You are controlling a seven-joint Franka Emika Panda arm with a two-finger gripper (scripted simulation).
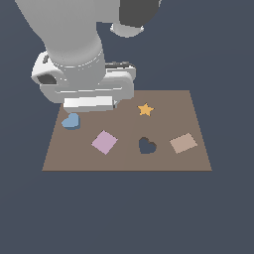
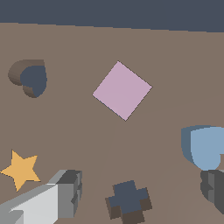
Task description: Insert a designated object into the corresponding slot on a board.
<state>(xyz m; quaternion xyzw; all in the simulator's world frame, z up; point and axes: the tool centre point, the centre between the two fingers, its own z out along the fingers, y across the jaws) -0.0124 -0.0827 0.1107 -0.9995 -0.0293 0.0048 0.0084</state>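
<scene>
The light-blue heart block (image 1: 71,121) lies on the brown board (image 1: 163,161) near its far corner on the exterior view's left. In the wrist view the heart (image 2: 203,146) sits just beside one finger (image 2: 214,186), not between the two. My gripper (image 1: 88,103) hovers low over the board's far edge, just behind the heart. It is open and empty in the wrist view (image 2: 142,189). The dark heart-shaped slot (image 1: 147,146) is empty, towards the board's near middle, and also shows in the wrist view (image 2: 29,78).
On the board lie a pink square (image 1: 104,142), an orange star (image 1: 145,109) and a tan square (image 1: 183,143). A dark cross-shaped cutout (image 2: 128,203) lies under the gripper, seen only in the wrist view. Dark floor surrounds the board.
</scene>
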